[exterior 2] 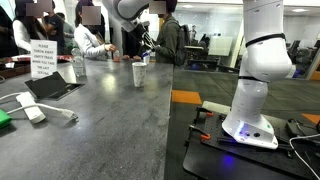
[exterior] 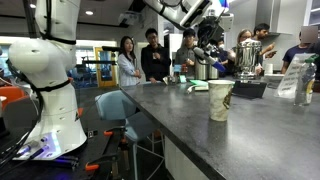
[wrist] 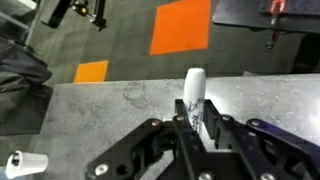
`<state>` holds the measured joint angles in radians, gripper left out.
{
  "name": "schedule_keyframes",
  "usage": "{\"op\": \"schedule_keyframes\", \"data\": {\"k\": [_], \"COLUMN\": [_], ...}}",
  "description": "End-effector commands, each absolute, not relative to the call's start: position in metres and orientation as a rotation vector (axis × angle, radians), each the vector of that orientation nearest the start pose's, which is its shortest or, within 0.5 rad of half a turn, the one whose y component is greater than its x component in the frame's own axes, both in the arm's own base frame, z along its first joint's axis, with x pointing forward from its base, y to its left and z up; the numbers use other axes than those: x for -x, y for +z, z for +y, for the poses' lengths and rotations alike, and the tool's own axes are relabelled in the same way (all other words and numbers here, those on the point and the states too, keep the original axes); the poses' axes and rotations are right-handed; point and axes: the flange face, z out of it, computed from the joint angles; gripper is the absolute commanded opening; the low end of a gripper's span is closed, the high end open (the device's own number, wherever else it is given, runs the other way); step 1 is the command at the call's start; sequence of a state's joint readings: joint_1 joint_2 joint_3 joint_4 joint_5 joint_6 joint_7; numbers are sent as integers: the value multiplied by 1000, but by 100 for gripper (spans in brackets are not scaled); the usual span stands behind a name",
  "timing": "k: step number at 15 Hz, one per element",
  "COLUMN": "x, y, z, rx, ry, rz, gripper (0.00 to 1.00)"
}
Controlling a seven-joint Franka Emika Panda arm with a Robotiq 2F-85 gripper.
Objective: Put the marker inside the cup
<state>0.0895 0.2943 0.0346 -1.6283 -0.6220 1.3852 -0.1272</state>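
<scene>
Starting with the wrist view: the end effector is closed on the marker, its jaws narrow about the lower barrel and the white end standing clear beyond them. The marker is judged light, rigid and smooth, liable to swivel if pinched off-centre, so a mid-barrel hold is the sound one. Beneath lies the grey speckled worktop, its edge giving onto dark carpet with orange tiles. A white cylinder at lower left may be the cup, but this is not confirmed. In an exterior view the cup stands upright on the worktop with the end effector raised above it, and a steel urn is behind. The cup is judged thin-walled paper, light and easily tipped by a knock at the rim. In an exterior view the cup sits below the end effector; whether the marker is over the mouth cannot be told. The room is an open office, with onlookers at the worktop's far end.
</scene>
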Motion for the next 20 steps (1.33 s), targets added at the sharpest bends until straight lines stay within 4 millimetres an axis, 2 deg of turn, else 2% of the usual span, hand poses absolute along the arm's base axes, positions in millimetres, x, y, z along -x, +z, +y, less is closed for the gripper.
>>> {"op": "schedule_keyframes", "data": {"k": [1, 5, 7, 12, 18, 20], "x": [-608, -619, -623, -629, -623, -622], "y": [439, 419, 409, 386, 361, 357], "z": [10, 25, 30, 35, 65, 69], "rx": [-2264, -2106, -2049, -1982, -1944, -1923], "ry": [-751, -824, -861, -903, -923, -930], "rz": [561, 787, 848, 917, 1000, 1002], "gripper": [6, 6, 6, 6, 6, 6]}}
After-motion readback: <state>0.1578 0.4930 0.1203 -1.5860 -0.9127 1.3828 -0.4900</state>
